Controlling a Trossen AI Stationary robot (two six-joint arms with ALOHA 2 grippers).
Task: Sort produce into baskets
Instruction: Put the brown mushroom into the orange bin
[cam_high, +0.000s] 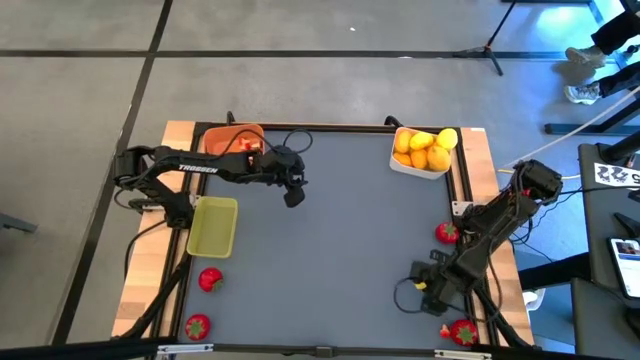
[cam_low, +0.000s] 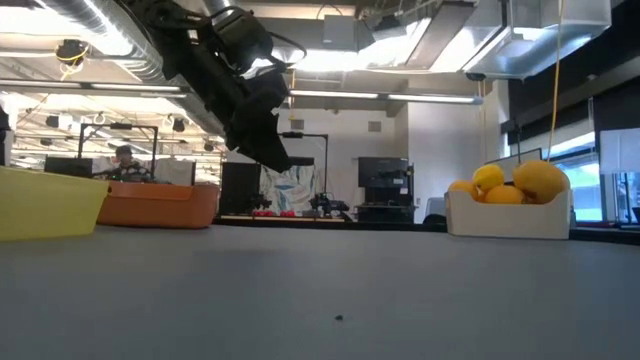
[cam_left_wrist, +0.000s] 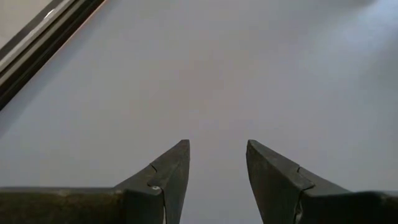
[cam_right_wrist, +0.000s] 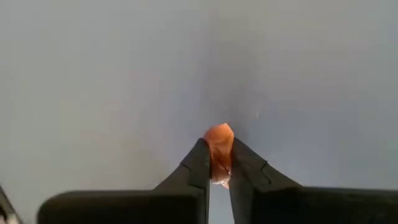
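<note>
Over the table, high view: your right gripper (cam_high: 422, 284) sits low at the near right; white basket (cam_high: 405, 163) of citrus far right, orange basket (cam_high: 222, 138) far left.
Low view: left gripper (cam_low: 275, 157) hangs above the mat.
Left wrist view: jaws part-open, empty.
Right wrist view: fingers pinch a small orange-red piece (cam_right_wrist: 218, 144); lift straight, slowly.

Left claw (cam_left_wrist: 217, 165) parted, aloft — right claw (cam_right_wrist: 216, 163) pinched, low near table edge.

White "TROSSEN" lettering along the left arm (cam_high: 197, 168), no other text legible
</note>
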